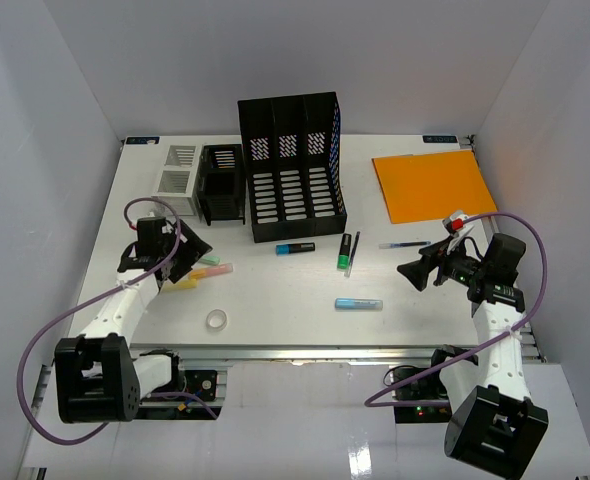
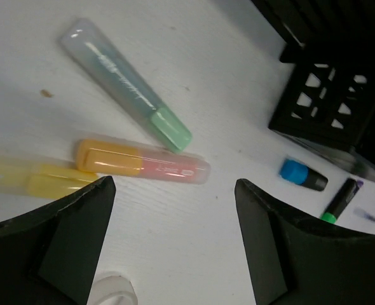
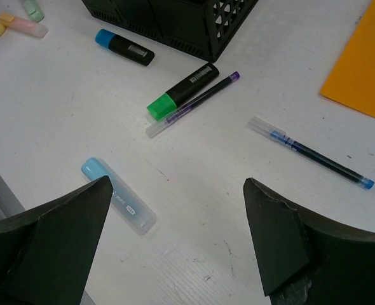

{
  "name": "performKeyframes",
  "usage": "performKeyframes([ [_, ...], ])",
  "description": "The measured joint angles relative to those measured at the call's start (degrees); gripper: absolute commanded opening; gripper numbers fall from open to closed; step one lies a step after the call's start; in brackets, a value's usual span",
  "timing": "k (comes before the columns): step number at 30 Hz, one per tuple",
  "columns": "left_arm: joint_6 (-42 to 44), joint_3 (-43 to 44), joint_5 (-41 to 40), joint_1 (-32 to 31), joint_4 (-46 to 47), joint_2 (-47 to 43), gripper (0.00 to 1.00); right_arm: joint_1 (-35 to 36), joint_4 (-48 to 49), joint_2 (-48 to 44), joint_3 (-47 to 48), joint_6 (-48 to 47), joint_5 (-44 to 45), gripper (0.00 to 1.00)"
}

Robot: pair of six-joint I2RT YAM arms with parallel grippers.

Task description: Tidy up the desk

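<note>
Left gripper (image 2: 175, 184): jaws wide apart and empty, over the near-left of the tabletop (image 1: 275, 290). Three highlighters lie just near of its tips: mint highlighter (image 2: 124, 82), orange-pink highlighter (image 2: 143, 166) and yellow highlighter (image 2: 28, 181). Tape roll (image 1: 216, 319) sits to its near right, close to the front rail (image 1: 325, 351).

Right gripper (image 3: 176, 184): also wide open, nothing held, over the right side and pointing left. Light-blue highlighter (image 1: 359, 304) lies to its left, blue pen (image 1: 405, 244) just far of it.

Room: open band across the middle and near side, with only loose pens and the tape roll on it. The far edge carries the white organiser (image 1: 178, 175), mesh holder (image 1: 222, 183) and file rack (image 1: 292, 165); the orange folder (image 1: 435, 185) lies far right. Walls close in left, right and far.

Tabletop long axis runs left-right, with the rail on the near edge.
</note>
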Motion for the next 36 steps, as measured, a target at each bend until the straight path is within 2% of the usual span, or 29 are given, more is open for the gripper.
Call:
performKeyframes([
  [2, -2.53, -0.02, -3.10, 1.09, -1.67, 1.25, 0.61, 0.00, -0.32, -0.04, 0.00, -0.91, -0.96, 0.90],
  [3, -3.56, -0.02, -5.38, 1.32, -2.25, 1.60, 0.59, 0.00, -0.40, -0.04, 0.00, -1.09, -1.24, 0.90],
  [8, -7.76, 1.99, -12.69, 1.52, -4.01, 6.33, 0.60, 0.00, -1.01, -0.04, 0.00, -1.78, -1.86, 0.90],
  [12, -9.52, 7.95, -16.50, 1.52, -5.46, 13.79, 0.67, 0.00, -1.27, -0.08, 0.00, -1.96, -1.88, 0.90],
  [17, -11.15, 13.95, -18.86, 1.56, -6.15, 21.56, 0.69, 0.05, -1.32, -0.08, 0.02, -2.10, -1.80, 0.90],
  [23, -11.76, 20.65, -19.83, 1.56, -9.80, 29.05, 0.62, 0.34, -1.36, -0.06, 0.02, -2.12, -1.34, 0.90],
  [27, -12.57, 24.88, -20.92, 1.56, -14.25, 34.12, 0.61, 0.44, -1.36, -0.06, 0.02, -2.12, -1.08, 0.90],
  [32, -12.81, 25.79, -21.34, 1.57, -17.01, 35.07, 0.60, 0.47, -1.34, -0.06, 0.02, -2.12, -0.82, 0.90],
  [34, -12.83, 25.80, -21.28, 1.56, -17.46, 35.07, 0.57, 0.48, -1.34, -0.06, 0.02, -2.13, -0.77, 0.90],
  [36, -12.85, 25.87, -21.21, 1.56, -17.88, 35.13, 0.50, 0.48, -1.34, -0.06, 0.02, -2.13, -0.75, 0.90],
])
